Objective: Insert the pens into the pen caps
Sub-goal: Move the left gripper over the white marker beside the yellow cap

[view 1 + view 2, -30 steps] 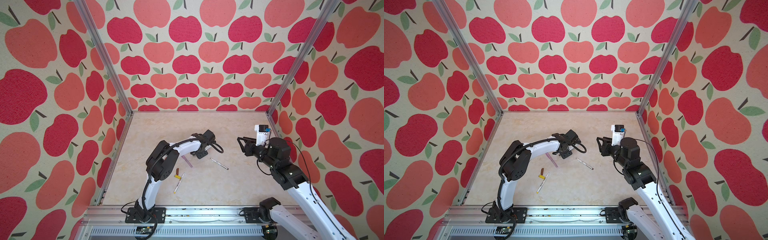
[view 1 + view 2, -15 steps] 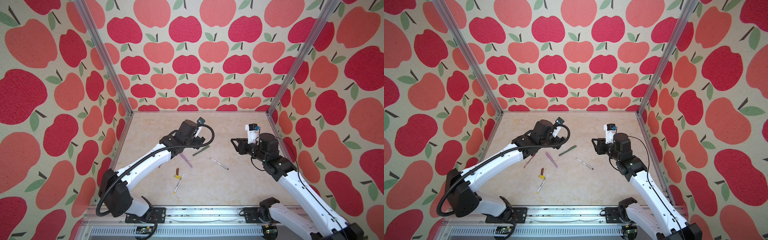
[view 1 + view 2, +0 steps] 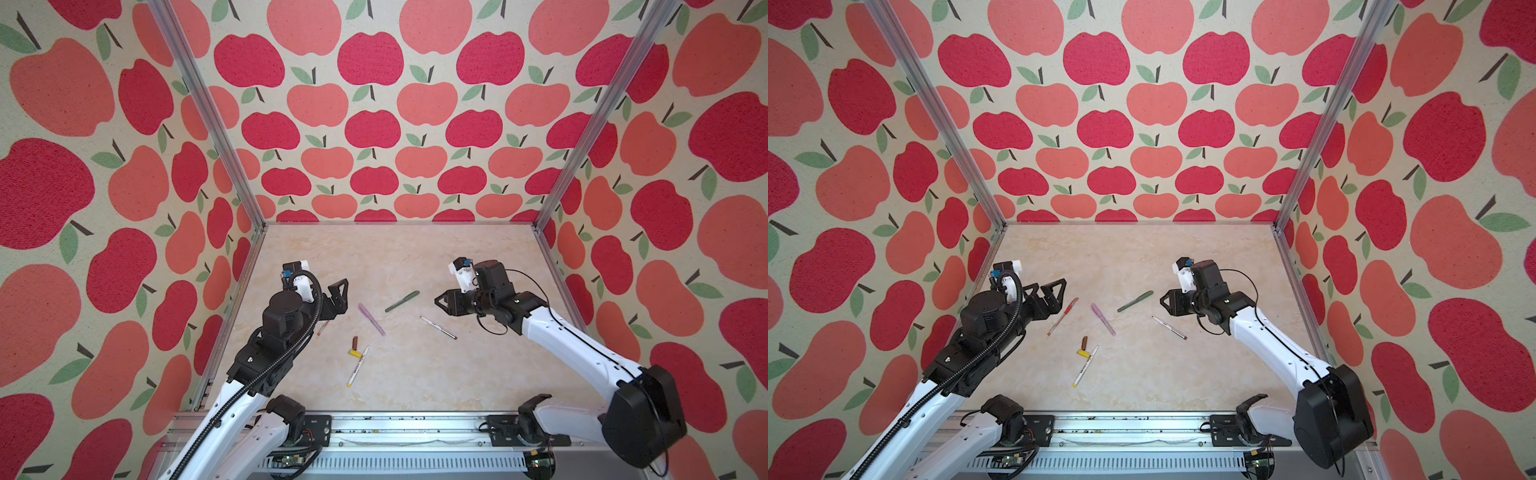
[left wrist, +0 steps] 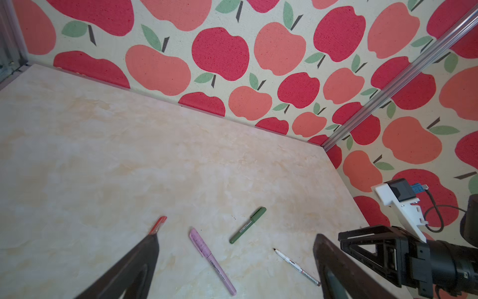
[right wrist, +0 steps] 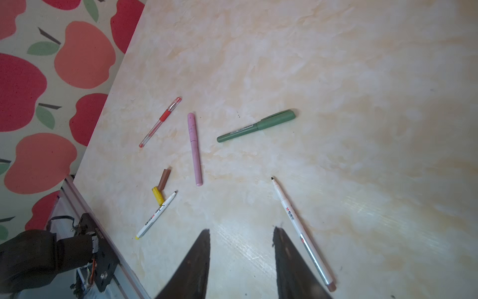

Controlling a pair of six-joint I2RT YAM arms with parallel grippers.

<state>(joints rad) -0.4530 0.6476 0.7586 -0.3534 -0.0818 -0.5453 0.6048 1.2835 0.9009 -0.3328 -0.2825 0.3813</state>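
Three pens lie capped on the table: a dark green pen [image 3: 402, 301] [image 5: 256, 126], a lilac pen [image 3: 371, 318] [image 4: 212, 261] and a red pen [image 3: 1062, 316] [image 5: 160, 121]. A white pen with brown print [image 3: 438, 327] [image 5: 300, 230] lies bare-tipped beside my right gripper [image 3: 440, 301] [image 5: 241, 229], which is open and empty. A white pen with yellow print [image 3: 358, 365] [image 5: 156, 214] lies next to the yellow cap [image 3: 354, 354] [image 5: 158, 196] and the brown cap [image 3: 355, 342] [image 5: 164, 178]. My left gripper [image 3: 336, 297] [image 4: 235, 236] is wide open and empty, just left of the red pen.
Apple-patterned walls [image 3: 374, 124] enclose the marble table [image 3: 395, 257] on three sides, with aluminium posts [image 3: 582, 137] in the back corners. The arm bases sit on a metal rail [image 3: 395, 432] along the front edge.
My left gripper opened wide and drew back to the left, leaving the green pen on the table. My right gripper moved left and lower, towards the white pen with brown print.
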